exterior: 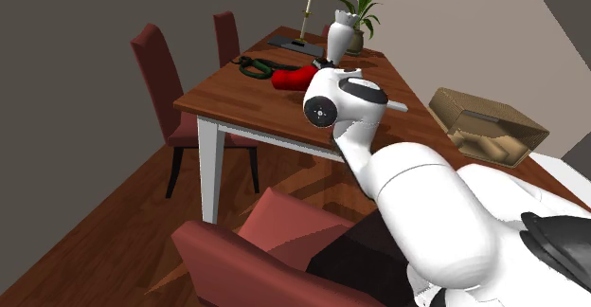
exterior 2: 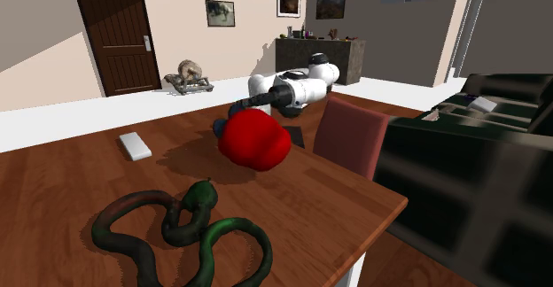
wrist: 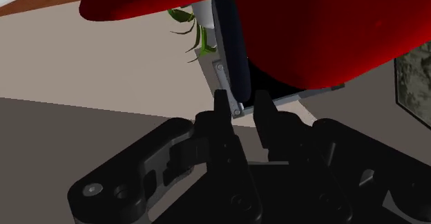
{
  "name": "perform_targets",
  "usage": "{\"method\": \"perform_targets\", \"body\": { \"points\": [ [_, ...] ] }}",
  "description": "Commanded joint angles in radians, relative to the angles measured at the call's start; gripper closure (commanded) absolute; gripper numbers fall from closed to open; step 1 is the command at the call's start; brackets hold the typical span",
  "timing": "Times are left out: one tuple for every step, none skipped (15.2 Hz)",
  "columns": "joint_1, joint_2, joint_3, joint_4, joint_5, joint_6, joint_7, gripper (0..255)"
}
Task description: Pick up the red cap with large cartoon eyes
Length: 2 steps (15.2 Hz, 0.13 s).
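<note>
Over wooden table (exterior: 237, 92), claw (wrist: 240, 105) clasps red cap (exterior: 289, 78), partly hidden by arm (exterior: 417, 191).

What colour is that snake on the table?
The snake is dark green and black; second exterior view.

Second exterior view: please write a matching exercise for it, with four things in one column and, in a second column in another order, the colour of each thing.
Things:
1. cap
2. snake
3. flat block
4. door

Colours:
A. dark brown
B. red
C. white
D. green and black

Pairs: 1-B, 2-D, 3-C, 4-A
</note>
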Motion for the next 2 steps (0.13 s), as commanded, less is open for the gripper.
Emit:
{"method": "perform_targets", "body": {
  "points": [
    [-0.003,0.005,-0.012,0.003,-0.003,0.001,-0.009,255],
    [-0.003,0.005,-0.012,0.003,-0.003,0.001,-0.009,255]
  ]
}}
